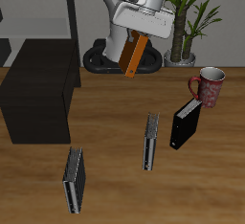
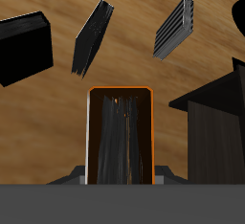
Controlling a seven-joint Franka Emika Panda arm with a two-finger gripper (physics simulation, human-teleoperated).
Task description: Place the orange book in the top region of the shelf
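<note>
So the gripper (image 1: 137, 38) has the orange book (image 1: 135, 57) clamped between its fingers, dangling tilted in the air well above the table (image 1: 115, 113) — nowhere near touching the wood. The shelf (image 1: 38, 84), that big dark boxy thing, sits off to one side with its flat top bare. Down on the table there's a black book (image 1: 185, 124) standing near a red mug (image 1: 208, 87), plus two grey-striped books (image 1: 151, 140) closer to the front edge — one beside the black book, the other nearer the shelf.
</note>
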